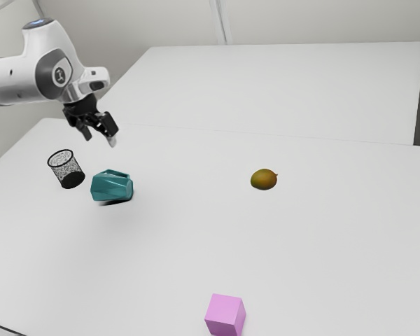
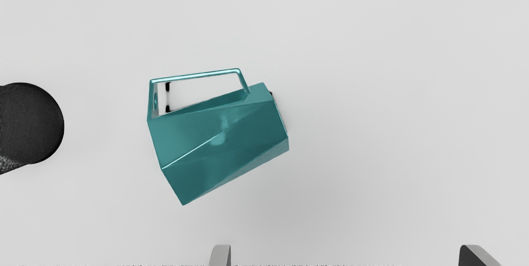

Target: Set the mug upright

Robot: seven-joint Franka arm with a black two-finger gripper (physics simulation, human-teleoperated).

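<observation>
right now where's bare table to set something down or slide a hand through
The table is bare between the mug and the mango, between the mango and the pink block, and past both toward the exterior view's right. It's crowded where the mesh cup sits close to the mug, with the open jaws nearby.

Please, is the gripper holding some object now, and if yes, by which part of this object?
Nothing is held. The gripper is open above the table, and the teal mug lies on its side, not between the fingers.
</observation>
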